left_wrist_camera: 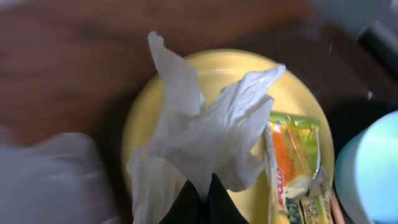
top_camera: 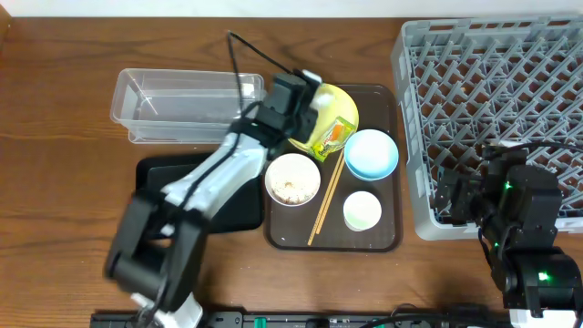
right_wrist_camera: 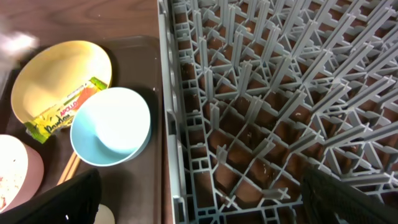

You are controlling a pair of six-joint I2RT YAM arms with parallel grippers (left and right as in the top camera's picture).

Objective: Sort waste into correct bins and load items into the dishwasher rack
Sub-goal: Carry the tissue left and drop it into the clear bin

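My left gripper [left_wrist_camera: 202, 194] is shut on the crumpled white paper [left_wrist_camera: 205, 124], held just over the round yellow plate [top_camera: 343, 104]. The green-yellow-orange snack wrapper [top_camera: 332, 138] lies on the plate's front edge. The white bowl [top_camera: 292, 179] holds rice-like scraps. The light blue bowl [top_camera: 371, 153], small white cup [top_camera: 362, 210] and wooden chopsticks [top_camera: 325, 200] lie on the brown tray [top_camera: 392, 232]. My right gripper [right_wrist_camera: 205, 205] is open and empty over the front left corner of the grey dishwasher rack [top_camera: 501, 100].
The clear plastic tub [top_camera: 182, 105] stands at the back left, and the black tray [top_camera: 153, 175] lies in front of it, partly under my left arm. The rack's wall [right_wrist_camera: 168, 124] stands close beside the brown tray.
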